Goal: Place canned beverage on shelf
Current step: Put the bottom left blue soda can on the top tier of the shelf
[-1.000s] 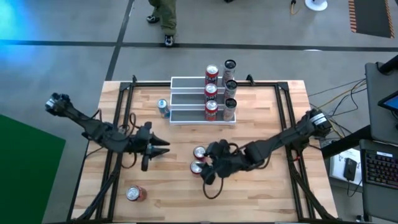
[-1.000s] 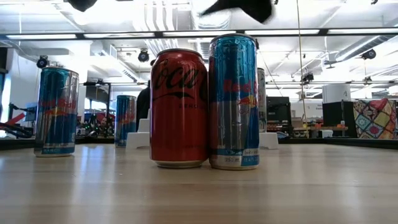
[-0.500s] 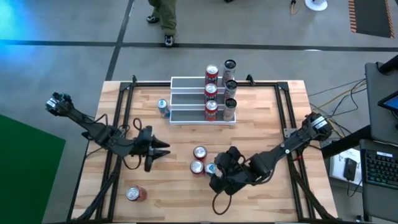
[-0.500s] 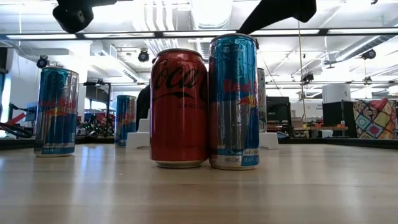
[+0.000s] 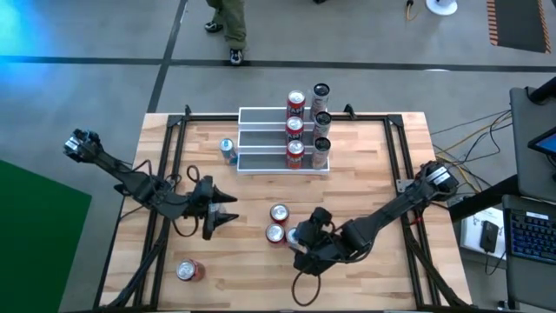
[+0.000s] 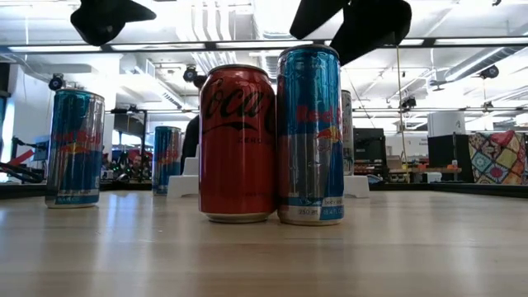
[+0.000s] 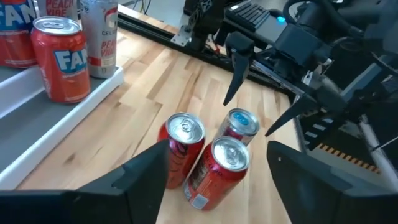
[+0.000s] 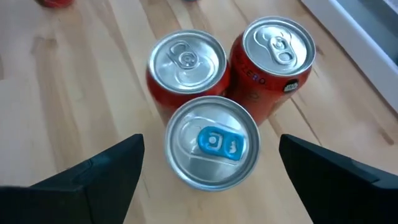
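A pale wooden table (image 5: pixel 365 156) with plank seams sits inside a black metal frame on a grey concrete floor; beyond it lies a bright workshop with strip lights, screens and cables.

Nearest the front edge, a red can (image 5: pixel 187 270) stands upright, well apart from the rest. Further in, three cans stand upright and touching in a tight cluster: a slim blue-and-silver can (image 8: pixel 213 142) with a blue tab, and two red cans (image 8: pixel 186 57) (image 8: pixel 275 42) with silver lids behind it. The right gripper (image 8: pixel 208 171) hovers directly above the blue can, fingers spread wide on either side, holding nothing. The left gripper (image 7: pixel 214 171) hangs over the table to the left of the cluster, pointing towards it, fingers also parted and empty.

Another blue can (image 5: pixel 228 149) stands alone just beside the shelf's left end.

At the far edge sits the shelf (image 5: pixel 261 139), a three-step rack with white edges and grey treads, its long axis running left to right and its steps rising away from the arms. Its right half holds three red cans and three slim pale cans, one pair per step. Past the table, a person's legs (image 5: pixel 228 22) stand on the floor.
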`<state>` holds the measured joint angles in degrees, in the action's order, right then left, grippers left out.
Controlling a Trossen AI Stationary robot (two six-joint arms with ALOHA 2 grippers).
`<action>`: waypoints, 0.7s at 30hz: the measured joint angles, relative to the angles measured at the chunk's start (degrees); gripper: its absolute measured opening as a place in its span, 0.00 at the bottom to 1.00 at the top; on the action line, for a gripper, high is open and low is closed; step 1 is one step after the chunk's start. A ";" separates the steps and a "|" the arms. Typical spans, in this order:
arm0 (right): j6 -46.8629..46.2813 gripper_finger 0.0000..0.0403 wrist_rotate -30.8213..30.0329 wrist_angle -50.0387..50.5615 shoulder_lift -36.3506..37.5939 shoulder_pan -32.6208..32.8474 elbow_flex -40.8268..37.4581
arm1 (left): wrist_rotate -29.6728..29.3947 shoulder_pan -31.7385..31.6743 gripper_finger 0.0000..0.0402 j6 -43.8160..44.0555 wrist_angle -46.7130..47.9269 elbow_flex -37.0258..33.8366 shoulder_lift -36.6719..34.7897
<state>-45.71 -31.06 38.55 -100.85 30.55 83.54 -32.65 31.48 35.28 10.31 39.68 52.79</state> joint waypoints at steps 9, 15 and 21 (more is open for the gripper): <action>-0.25 0.90 1.57 -1.25 -2.53 -0.70 -0.15 | -0.92 -0.26 0.64 -0.23 1.00 0.00 1.91; -0.69 0.78 1.63 -2.32 -3.00 -1.17 -0.17 | -0.88 -0.26 0.64 -0.08 0.87 -0.02 2.46; -0.06 0.60 4.09 -2.38 -2.99 -2.13 -0.17 | -0.88 -0.26 0.64 -0.03 0.87 -0.02 2.46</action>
<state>-45.76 -26.96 36.18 -103.84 28.42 83.37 -33.54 31.22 35.24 11.18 39.66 55.24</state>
